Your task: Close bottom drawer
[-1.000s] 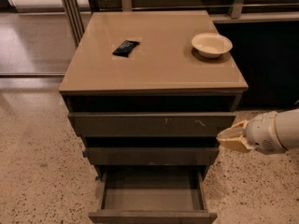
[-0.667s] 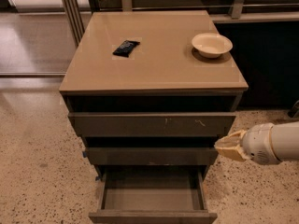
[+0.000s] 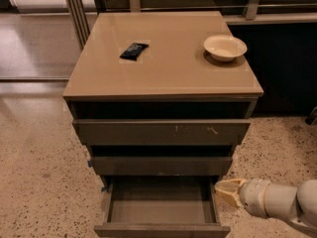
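Bottom drawer [image 3: 161, 212]: lower centre of frame, lowest of three in the cabinet. It is pulled well out, with its plain front at the bottom edge of the frame. The shallow grey box inside is open to view, and nothing shows in it. Task not done; the whole push is left.

Gripper [image 3: 229, 192]: lower right of frame, just beside the drawer's right side wall and about level with the box. It points left toward the cabinet. It is not on the drawer front; contact with the side wall is unclear. Jaws: closed. Nothing seen held. The arm [image 3: 277, 202] runs off the right edge.

Judgement: approach stage only. The gripper sits to the side of the drawer, not ahead of its front, so it likely has to get to the front face before pushing inward.

Middle drawer [image 3: 161, 165]: just above, out a little, with a blue bit at its left end.

Top drawer [image 3: 161, 132]: also slightly out, with pale scratches on its front.

Cabinet surface [image 3: 168, 68]: carries a pale bowl [image 3: 225, 47] at upper right and a dark packet [image 3: 133, 50] left of centre, well apart.

Speckled floor [image 3: 39, 182] around.
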`<action>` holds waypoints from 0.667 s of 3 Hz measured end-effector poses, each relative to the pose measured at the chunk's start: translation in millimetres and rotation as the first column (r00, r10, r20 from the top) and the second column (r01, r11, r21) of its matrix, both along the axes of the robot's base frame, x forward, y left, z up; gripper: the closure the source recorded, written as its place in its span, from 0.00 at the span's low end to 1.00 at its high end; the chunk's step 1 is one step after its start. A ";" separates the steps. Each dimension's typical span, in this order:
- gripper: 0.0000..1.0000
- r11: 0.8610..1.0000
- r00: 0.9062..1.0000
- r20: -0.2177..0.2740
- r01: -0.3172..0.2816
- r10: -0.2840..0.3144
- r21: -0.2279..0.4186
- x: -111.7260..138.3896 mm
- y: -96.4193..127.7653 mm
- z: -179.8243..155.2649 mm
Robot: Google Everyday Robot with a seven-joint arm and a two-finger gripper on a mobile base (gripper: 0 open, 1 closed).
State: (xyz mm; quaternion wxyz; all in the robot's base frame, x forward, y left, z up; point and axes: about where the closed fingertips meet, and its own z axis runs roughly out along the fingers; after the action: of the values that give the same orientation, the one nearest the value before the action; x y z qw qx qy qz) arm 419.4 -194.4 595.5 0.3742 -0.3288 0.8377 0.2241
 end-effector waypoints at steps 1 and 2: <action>1.00 0.996 0.995 -0.039 0.092 -0.092 -0.014 1.6 -4.5 -61.9; 1.00 0.993 0.987 -0.112 0.111 -0.115 -0.041 6.6 -1.1 -121.1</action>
State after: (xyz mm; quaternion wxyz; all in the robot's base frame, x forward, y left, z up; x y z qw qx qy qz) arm 426.1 -195.5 474.4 0.3323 -0.2737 0.8787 0.2065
